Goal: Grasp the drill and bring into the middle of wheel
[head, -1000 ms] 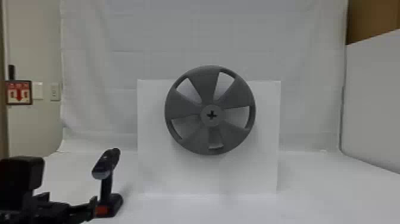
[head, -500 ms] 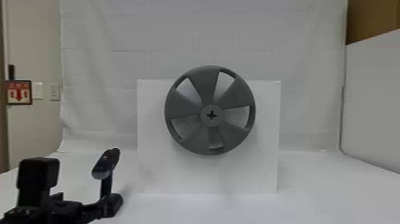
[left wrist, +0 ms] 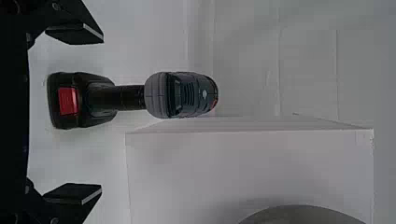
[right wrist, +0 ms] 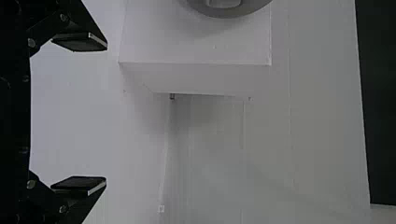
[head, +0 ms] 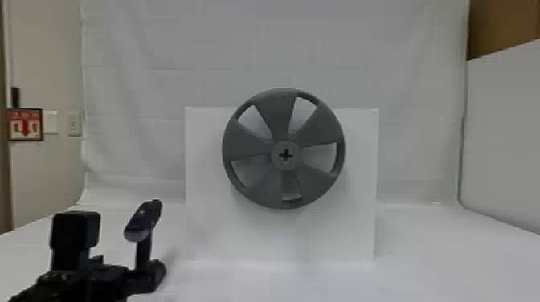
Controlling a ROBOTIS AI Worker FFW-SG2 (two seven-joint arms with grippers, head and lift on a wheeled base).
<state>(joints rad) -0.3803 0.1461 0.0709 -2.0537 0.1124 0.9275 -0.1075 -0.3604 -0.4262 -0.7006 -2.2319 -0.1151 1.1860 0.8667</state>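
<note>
Near the drill [head: 144, 221], the left tool [head: 114, 277] points forward, open.

Rear: white sheet [head: 261, 48] hung | Left: sign [head: 25, 124] seen against wall [head: 44, 52] | Right: counter [head: 422, 257] flanked by pale panel [head: 502, 140]

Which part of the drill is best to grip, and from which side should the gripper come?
Probably the handle, from behind, on the robot's side, with one finger to each side. The drill stands upright on its wide battery, its back toward the open left gripper, and the handle is the slim part between battery and body.
</note>
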